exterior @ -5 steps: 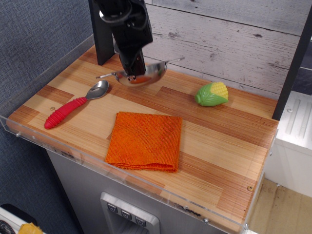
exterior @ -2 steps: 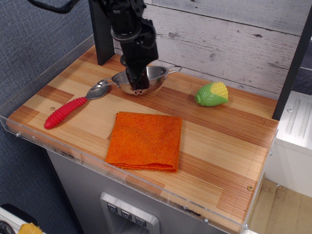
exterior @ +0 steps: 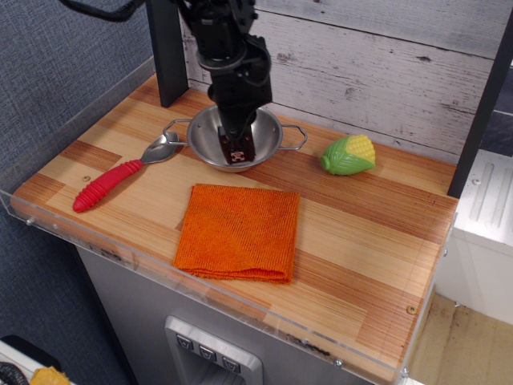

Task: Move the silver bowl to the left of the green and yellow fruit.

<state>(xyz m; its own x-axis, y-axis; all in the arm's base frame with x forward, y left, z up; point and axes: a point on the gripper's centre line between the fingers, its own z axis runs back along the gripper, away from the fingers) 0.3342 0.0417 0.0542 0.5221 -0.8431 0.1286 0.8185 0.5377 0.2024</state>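
The silver bowl stands level on the wooden table, at the back and a little left of the middle, with its wire loop handles pointing left and right. My gripper comes down from above and is shut on the bowl's near rim. The green and yellow toy corn lies to the right of the bowl, a short gap from the right handle.
A metal spoon with a red ribbed handle lies just left of the bowl, its scoop close to the left handle. A folded orange cloth lies in front. A black post stands behind; a clear rim edges the table.
The bowl was held up and tilted at the back of the table. It has moved forward and a little right, come down and now sits level on the table.
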